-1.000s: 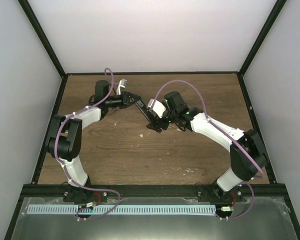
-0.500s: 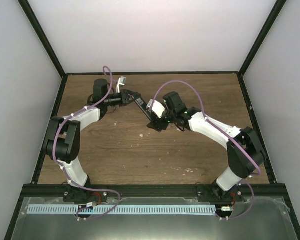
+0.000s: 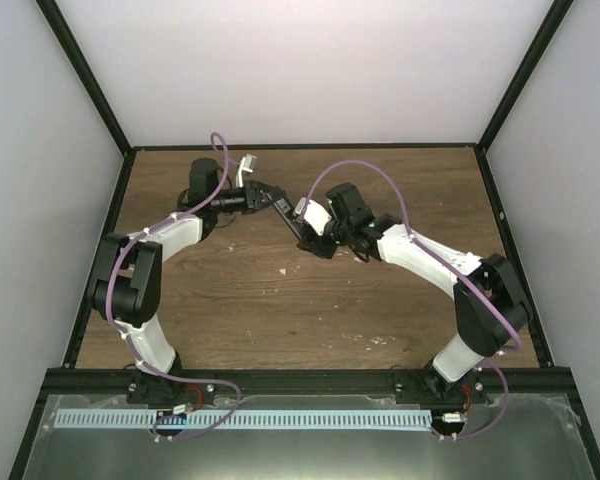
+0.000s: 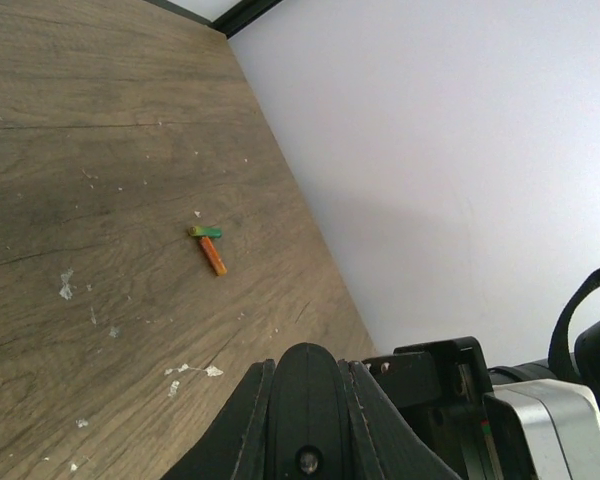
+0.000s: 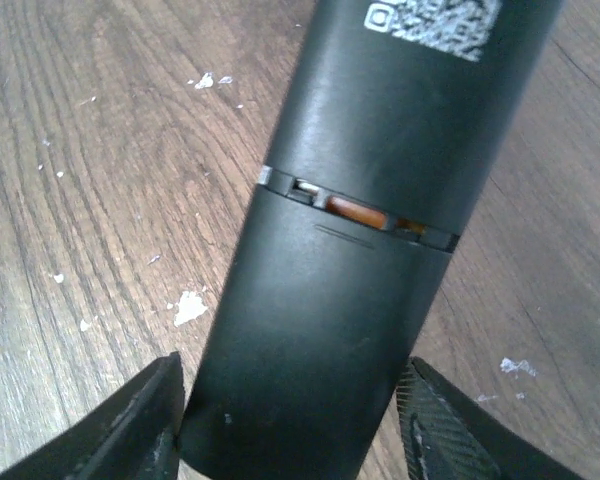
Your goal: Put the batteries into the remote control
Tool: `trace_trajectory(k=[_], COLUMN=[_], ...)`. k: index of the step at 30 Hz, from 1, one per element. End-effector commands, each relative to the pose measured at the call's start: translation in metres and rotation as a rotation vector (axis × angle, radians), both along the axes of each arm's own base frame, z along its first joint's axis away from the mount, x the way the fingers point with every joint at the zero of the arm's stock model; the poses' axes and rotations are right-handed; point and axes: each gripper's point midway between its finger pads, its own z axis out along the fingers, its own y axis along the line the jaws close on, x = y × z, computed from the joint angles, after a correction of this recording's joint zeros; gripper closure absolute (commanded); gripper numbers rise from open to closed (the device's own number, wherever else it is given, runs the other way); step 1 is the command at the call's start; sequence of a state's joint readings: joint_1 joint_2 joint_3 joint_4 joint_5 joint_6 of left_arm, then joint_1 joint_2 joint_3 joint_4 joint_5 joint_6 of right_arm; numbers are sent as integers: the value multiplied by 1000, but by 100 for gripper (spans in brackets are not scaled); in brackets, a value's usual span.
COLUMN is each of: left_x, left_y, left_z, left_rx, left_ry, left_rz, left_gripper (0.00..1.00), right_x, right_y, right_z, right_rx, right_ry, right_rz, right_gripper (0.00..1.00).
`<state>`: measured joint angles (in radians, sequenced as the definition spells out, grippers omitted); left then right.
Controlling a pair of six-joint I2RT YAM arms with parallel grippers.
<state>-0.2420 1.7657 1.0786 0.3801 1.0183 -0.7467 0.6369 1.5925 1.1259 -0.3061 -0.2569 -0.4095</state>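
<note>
The black remote control (image 3: pixel 290 216) hangs slanted above the table between both arms. My left gripper (image 3: pixel 264 196) is shut on its far end; in the left wrist view that end fills the gap between the fingers of the gripper (image 4: pixel 305 362). My right gripper (image 3: pixel 316 246) holds the near end, with its fingers (image 5: pixel 158 405) against both sides of the remote control (image 5: pixel 360 140). A thin gap between body and back cover shows an orange battery (image 5: pixel 358 211) inside. Another battery (image 4: pixel 212 252), orange with a green end, lies on the wood near the right wall.
The brown wooden table (image 3: pixel 240 300) is flecked with pale chips (image 5: pixel 189 306). White walls and a black frame post (image 3: pixel 500 110) close it in at the back and sides. A black rail (image 3: pixel 300 378) runs along the near edge by the arm bases.
My right gripper's jaws have closed in on the remote's near end. Both arms and the remote stayed almost still.
</note>
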Motion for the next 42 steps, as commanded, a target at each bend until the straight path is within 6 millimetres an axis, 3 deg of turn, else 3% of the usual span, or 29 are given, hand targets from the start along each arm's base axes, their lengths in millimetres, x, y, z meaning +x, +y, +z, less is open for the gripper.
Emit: trace_trajectory(k=[1, 6, 11, 18, 28, 42], left_x=[-4, -4, -1, 10, 38, 53], left_y=[-3, -4, -4, -1, 20, 32], left_z=[16, 16, 14, 17, 21, 30], left_rx=[-13, -14, -11, -4, 33, 34], left_ry=[-74, -75, -73, -78, -103, -106], left_rz=[-30, -32, -20, 20, 123, 165], left_gripper=[100, 100, 100, 100, 100, 100], right_x=[11, 11, 9, 2, -9, -12], right_y=[4, 4, 4, -2, -11, -16], right_z=[14, 12, 9, -6, -28, -47], right_rx=[16, 12, 6, -25, -73, -109], right_ry=[-34, -31, -22, 8, 48, 63], right_rz=[-3, -4, 3, 10, 9, 16], right_gripper=[52, 63, 67, 67, 66, 62])
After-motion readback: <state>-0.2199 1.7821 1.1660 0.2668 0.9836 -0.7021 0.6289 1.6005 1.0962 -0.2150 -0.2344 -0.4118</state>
